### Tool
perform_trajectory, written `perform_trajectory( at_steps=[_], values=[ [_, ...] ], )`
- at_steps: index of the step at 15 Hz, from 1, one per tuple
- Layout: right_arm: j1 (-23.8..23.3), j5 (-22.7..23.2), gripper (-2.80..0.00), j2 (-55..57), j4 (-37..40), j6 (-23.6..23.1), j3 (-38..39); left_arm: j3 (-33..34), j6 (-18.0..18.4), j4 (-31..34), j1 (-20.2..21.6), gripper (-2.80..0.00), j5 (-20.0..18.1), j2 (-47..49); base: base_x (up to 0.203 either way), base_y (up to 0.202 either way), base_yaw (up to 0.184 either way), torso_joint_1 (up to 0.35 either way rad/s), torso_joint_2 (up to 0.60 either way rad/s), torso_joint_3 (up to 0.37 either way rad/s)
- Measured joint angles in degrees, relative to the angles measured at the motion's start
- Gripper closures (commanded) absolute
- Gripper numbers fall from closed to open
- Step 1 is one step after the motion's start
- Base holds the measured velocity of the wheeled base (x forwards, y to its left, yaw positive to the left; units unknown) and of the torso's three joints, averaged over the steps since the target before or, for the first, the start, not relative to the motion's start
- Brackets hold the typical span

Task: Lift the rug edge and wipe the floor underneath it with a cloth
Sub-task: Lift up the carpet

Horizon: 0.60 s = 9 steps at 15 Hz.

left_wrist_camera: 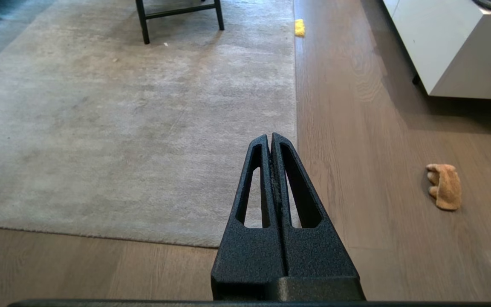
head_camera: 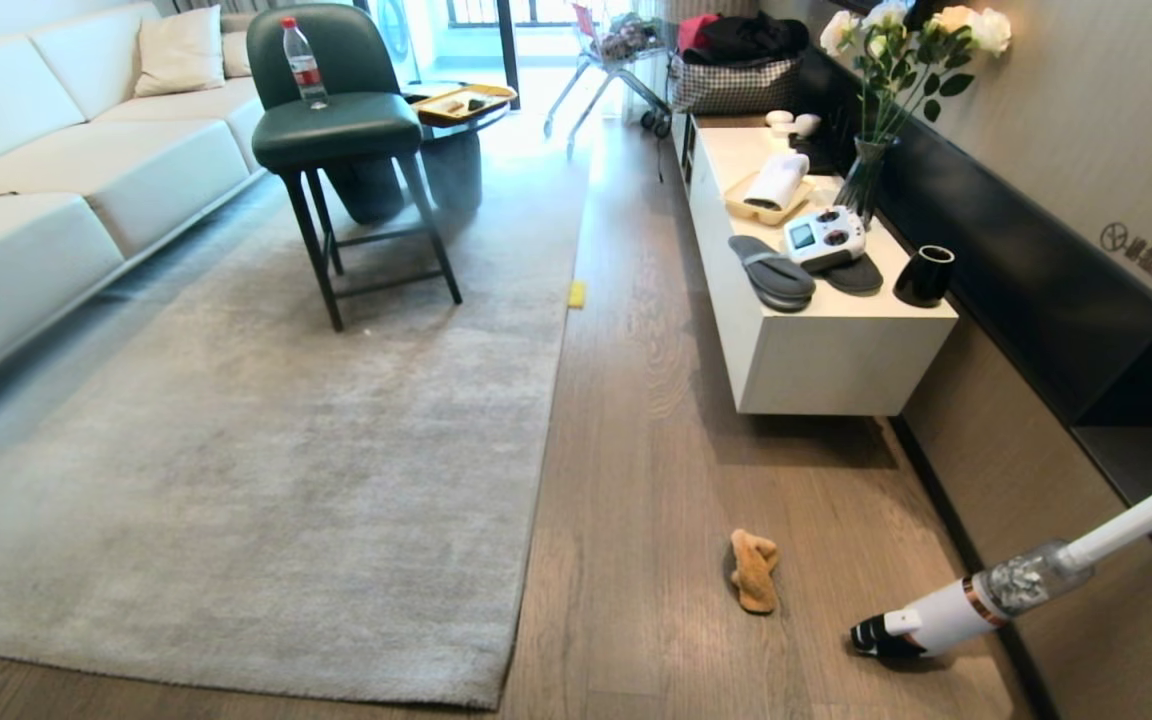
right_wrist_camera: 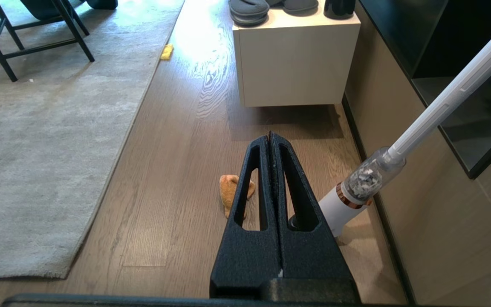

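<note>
- Pale grey rug (head_camera: pixel 266 450): fills the left and centre of the head view and lies flat, no edge lifted; its long right edge runs down the middle of the frame, the likely place to raise it.
- Dark green chair (head_camera: pixel 346 130): upper left of centre, its legs on the rug, a water bottle (head_camera: pixel 304 62) on the seat; it weights the far part, so the near corner looks freer.
- Left gripper (left_wrist_camera: pixel 270 140): jaws pressed together, empty, hanging over the rug's right edge.
- Brown wood-grain floor (head_camera: pixel 656 420): bare strip right of centre.
- Orange-tan cloth (head_camera: pixel 754 570): lower right of centre, crumpled on the floor, well apart from the rug, not yet picked up.
- Right gripper (right_wrist_camera: pixel 270 138): jaws together, empty, above the cloth.
- White cabinet (head_camera: pixel 816 350): upper right, slippers on top.
- Stick vacuum (head_camera: pixel 976 600): lower right, leaning by the wall, near the cloth.
</note>
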Motion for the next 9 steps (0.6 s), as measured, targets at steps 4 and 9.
perform_trajectory(
  at_steps=[4,9],
  values=[
    [0.00,-0.02,0.00,0.00,0.06,0.00,0.00,0.02,0.02,0.07,0.00,0.00,-0.02,0.00,0.000,0.000,0.000,0.016,0.33,0.398],
    [0.00,0.01,0.00,0.00,0.00,0.02,0.00,-0.01,0.02,0.00,0.00,0.00,-0.04,0.00,0.000,0.000,0.000,0.000,0.00,0.000]
  ],
)
